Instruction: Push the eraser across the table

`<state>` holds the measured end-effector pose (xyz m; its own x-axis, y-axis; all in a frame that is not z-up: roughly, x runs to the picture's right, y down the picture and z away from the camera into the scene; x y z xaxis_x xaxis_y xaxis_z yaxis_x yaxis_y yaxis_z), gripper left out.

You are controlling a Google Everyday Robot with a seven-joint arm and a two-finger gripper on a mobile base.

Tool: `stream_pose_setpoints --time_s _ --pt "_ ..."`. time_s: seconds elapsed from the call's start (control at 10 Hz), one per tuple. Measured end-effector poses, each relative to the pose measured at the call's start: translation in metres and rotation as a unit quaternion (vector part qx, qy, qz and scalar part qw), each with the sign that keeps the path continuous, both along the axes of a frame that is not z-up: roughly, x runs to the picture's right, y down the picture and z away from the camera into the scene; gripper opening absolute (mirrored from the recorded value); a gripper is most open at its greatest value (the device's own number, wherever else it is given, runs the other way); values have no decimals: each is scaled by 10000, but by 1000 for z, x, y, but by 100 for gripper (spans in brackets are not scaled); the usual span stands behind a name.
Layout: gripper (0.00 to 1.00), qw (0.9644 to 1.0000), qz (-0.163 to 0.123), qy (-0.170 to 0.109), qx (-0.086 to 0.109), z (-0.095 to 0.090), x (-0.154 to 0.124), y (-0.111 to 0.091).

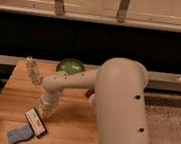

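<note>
The eraser [36, 122] lies on the light wooden table [72, 122], near its front left. It is a slim block with a black base and a white top with red markings. My gripper [44, 111] points down at the end of the white arm, right at the eraser's far right end. Touching or just above, I cannot tell. The big white arm [119, 111] covers the right half of the table.
A wavy blue sponge [19, 134] lies just in front of the eraser at the front left edge. A clear plastic bottle [33, 70] stands at the back left. A green bowl [70, 66] sits at the back middle. A small red object [89, 93] peeks out beside the arm.
</note>
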<state>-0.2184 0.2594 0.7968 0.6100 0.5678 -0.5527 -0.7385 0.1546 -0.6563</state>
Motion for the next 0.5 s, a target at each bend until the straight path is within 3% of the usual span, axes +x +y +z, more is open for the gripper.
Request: stream_pose_setpoints --time_s 0.3,0.5 --pt "0 10000 -3 -3 0 0 0 0" --pt "11 10000 1 -1 0 0 0 0"
